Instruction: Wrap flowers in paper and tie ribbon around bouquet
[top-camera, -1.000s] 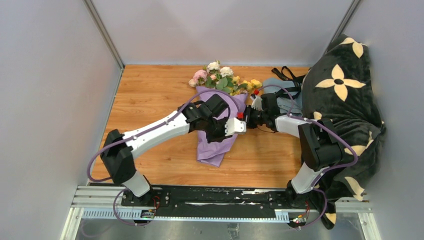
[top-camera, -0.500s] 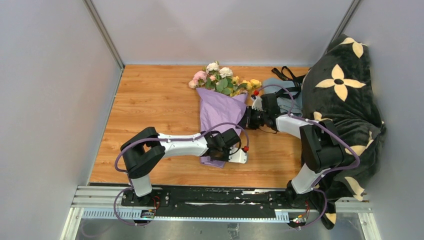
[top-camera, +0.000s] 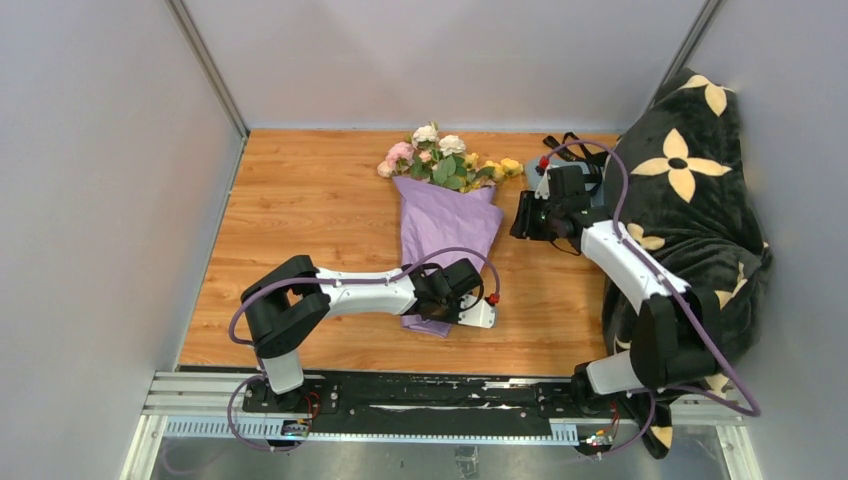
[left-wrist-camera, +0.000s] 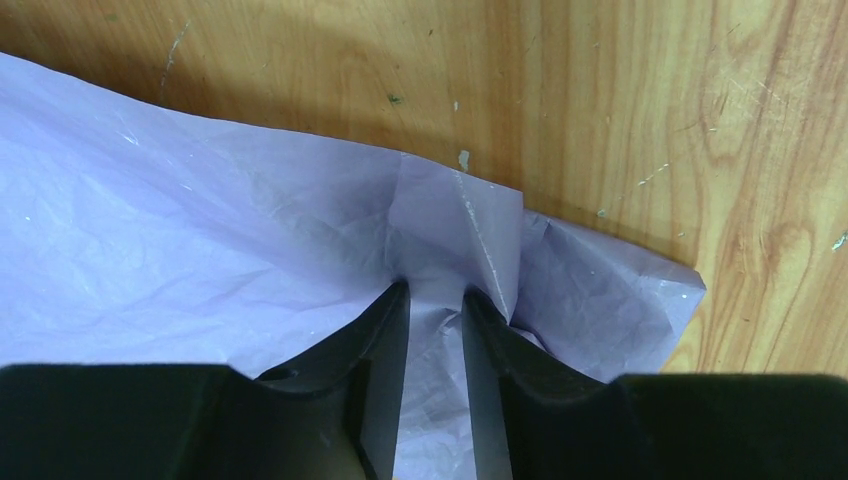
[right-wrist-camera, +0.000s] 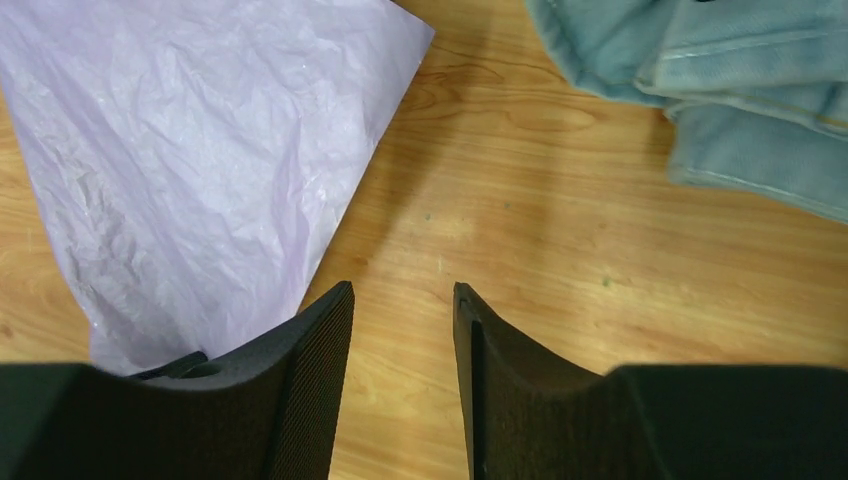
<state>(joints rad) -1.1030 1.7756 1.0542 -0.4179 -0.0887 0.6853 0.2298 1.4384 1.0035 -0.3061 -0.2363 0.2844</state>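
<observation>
Surface: a brown wood-grain surface inside grey walls, with both arm bases at its near edge.

Right side: a large black blanket with cream flower shapes is heaped against the right wall and overlaps the right edge of the surface.

Task item: the bouquet lies flat in the middle of the surface with its wide end far and its narrow tip near. Its container is a cone of crinkly lavender-purple paper. The cone holds the stems of the pink, white and yellow flowers with green leaves, whose blooms project from its far mouth. No tie is visible around the cone.

A folded grey-blue cloth lies at the far right, apart from the paper, with bare wood between them.

A narrow black ribbon lies at the far right by the blanket, partly hidden by the right arm.

Left pincer: at the near tip of the cone, jaws narrowly apart astride a pleat of paper. Whether they press the pleat cannot be told.

Right pincer: released, with nothing between the jaws. It is over bare wood just right of the cone's edge.
</observation>
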